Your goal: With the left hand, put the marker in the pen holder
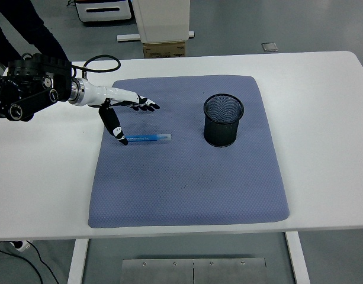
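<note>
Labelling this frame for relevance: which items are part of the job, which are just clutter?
Job:
- left hand, open above the marker
- marker, lying on the mat
- pen holder, upright

Just there:
- blue mat
- cardboard box behind the table

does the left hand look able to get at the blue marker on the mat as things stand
Probably yes. The left hand is open just above the blue marker, thumb tip at its left end. The marker lies alone on the grey-blue mat, well clear of the black mesh pen holder, so nothing blocks a grasp.
</note>
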